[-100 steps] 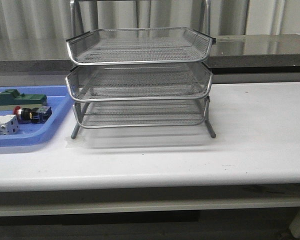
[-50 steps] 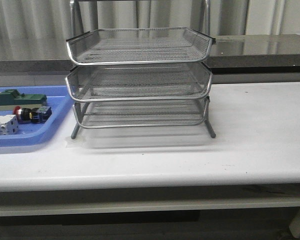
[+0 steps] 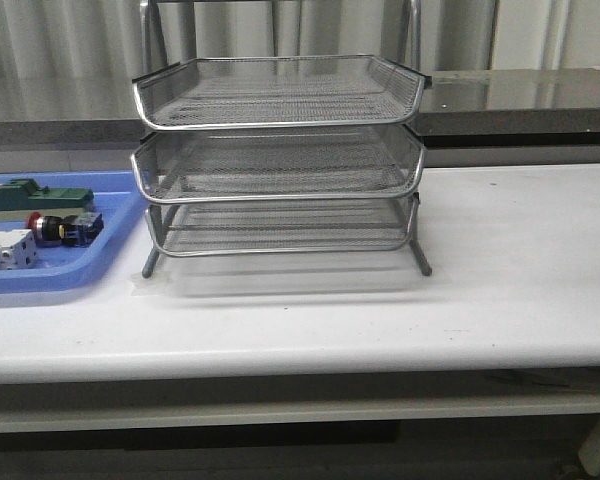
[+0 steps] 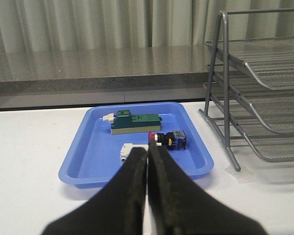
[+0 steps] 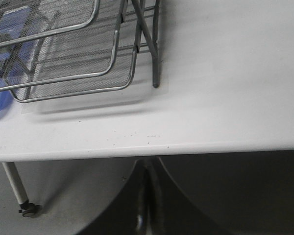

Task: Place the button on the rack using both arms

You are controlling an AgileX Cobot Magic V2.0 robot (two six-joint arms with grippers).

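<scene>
Silver wire-mesh rack (image 3: 278, 160) three-tiered; red-domed button (image 4: 167, 139) in glossy blue tray (image 4: 83, 156); both end effectors' black fingers pressed together.

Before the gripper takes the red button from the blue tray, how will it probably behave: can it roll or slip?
The button lies on its side in the blue tray, and its rounded red head and collar suggest it may roll if nudged. Its blocky black body should limit that. It looks small and rigid, so probably light, though smooth plastic might slip between the fingers.

A green block (image 3: 38, 196) and a white block (image 3: 5, 249) are seen inside the blue tray (image 3: 100, 262), which is placed on the white surface (image 3: 500, 270).
</scene>
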